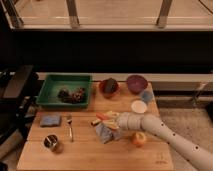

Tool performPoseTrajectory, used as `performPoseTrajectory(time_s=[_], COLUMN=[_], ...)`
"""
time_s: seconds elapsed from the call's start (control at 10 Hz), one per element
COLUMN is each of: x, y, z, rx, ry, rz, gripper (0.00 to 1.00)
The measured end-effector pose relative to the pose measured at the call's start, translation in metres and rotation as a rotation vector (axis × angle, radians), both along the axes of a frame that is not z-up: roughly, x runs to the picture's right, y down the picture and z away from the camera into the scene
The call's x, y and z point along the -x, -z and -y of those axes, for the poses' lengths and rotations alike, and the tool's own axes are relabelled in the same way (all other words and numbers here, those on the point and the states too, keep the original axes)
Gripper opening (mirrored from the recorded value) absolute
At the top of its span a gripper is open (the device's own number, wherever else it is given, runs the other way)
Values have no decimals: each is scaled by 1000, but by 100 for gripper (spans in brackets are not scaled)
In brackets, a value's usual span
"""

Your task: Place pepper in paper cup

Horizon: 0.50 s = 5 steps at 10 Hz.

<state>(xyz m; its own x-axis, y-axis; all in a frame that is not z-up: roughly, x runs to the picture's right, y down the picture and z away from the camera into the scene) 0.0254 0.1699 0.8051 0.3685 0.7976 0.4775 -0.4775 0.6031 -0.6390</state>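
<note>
The pepper [102, 117] is a slim red-orange piece in the middle of the wooden table, right at the tip of my gripper [111, 120]. The gripper reaches in from the lower right on a pale arm and sits over a blue-grey cloth [105, 132]. A pale yellow elongated piece [113, 114] lies against the gripper's far side. The paper cup [139, 106] stands upright, small and white, a short way to the right of and behind the gripper. I cannot tell whether the pepper is held or only touched.
A round yellow-orange fruit [139, 139] lies beside the arm. A bluish cup [146, 96], a purple bowl [136, 82] and a red bowl [109, 87] stand at the back. A green tray [52, 95], blue sponge [50, 120], fork [70, 128] and metal can [51, 143] are on the left.
</note>
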Motion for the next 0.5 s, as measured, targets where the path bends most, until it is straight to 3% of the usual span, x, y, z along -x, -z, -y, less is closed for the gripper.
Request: performPoseTrajectory(time_s=[0.5], x=[-36], y=[-1], z=[-12], rx=[32], ry=[-74], rz=[-50], gripper=[0])
